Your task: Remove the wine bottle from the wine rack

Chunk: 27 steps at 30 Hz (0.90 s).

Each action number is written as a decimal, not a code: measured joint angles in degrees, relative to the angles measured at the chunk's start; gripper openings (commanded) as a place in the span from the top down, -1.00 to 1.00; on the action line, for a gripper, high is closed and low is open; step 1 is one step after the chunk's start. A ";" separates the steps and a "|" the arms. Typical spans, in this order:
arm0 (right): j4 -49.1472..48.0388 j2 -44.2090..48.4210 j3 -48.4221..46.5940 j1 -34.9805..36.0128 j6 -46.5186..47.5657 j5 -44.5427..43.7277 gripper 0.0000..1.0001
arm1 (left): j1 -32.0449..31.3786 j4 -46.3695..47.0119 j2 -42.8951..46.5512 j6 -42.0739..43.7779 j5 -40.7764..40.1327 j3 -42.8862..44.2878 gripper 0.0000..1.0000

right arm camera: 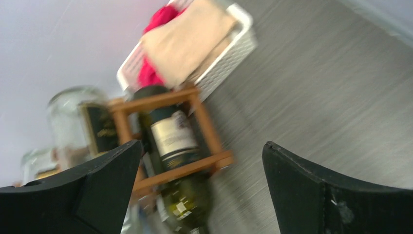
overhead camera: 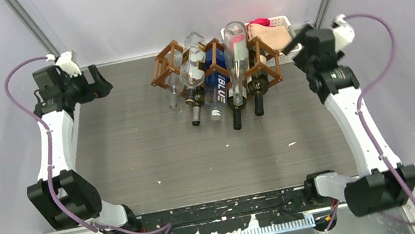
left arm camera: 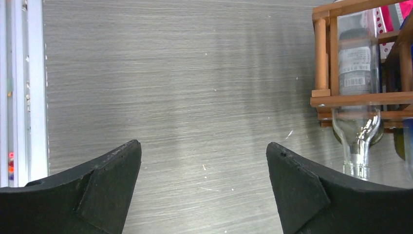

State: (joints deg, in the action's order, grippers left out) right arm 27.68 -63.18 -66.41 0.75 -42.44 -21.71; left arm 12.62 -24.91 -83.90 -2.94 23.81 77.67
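- My left end effector (left arm camera: 203, 151) hangs over the grey wood-grain desk (left arm camera: 170, 73), fingers spread wide, gripping nothing.
- My right end effector (right arm camera: 202, 148) is spread wide too, and empty.
- The dark green glass wine bottle (right arm camera: 170, 139) lies in the brown wooden lattice wine rack (overhead camera: 161, 67), far side of the desk.

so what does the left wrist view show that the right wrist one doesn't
Only left wrist: a clear bottle with its neck poking out of the end cell of the rack, and the edge rail. Only right wrist: a white basket holding a beige cloth and a red cloth, plus a dark bottle with a label. Both: rack, grey table, and an open gripper, left gripper or right gripper.
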 measured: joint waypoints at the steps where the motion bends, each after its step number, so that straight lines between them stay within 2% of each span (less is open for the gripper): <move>1: 2.21 -2.43 -3.76 1.77 0.00 1.22 -1.00 | 0.22 -2.12 -0.74 0.02 0.26 1.79 -0.98; 6: 11.30 -12.26 -18.47 15.96 -0.22 4.09 -1.00 | 0.17 -11.82 -4.87 0.72 1.81 9.14 -0.99; 12: 17.66 -21.68 -30.01 29.97 -2.54 6.29 -0.99 | 0.15 -18.36 -5.84 1.88 2.19 9.73 -0.95; 14: 18.73 -25.59 -33.83 33.42 -3.21 6.84 -0.87 | 0.15 -19.96 -5.84 2.23 2.29 9.77 -0.91; 18: 20.48 -33.90 -41.24 37.64 -4.20 8.35 -0.60 | 0.15 -22.10 -5.90 3.26 3.13 10.14 -0.84; 21: 21.07 -39.85 -45.18 39.39 -4.92 9.66 -0.52 | 0.15 -22.84 -5.90 3.50 3.91 10.40 -0.82; 27: 22.53 -45.31 -46.10 40.37 -6.21 10.86 -0.37 | 0.09 -24.50 -5.90 3.74 5.46 11.08 -0.78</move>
State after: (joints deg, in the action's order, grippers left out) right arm 50.22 -108.49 -112.51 41.12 -48.64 -10.85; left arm 12.71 -49.41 -89.80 0.80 29.28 88.75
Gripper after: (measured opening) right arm 0.715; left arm 0.898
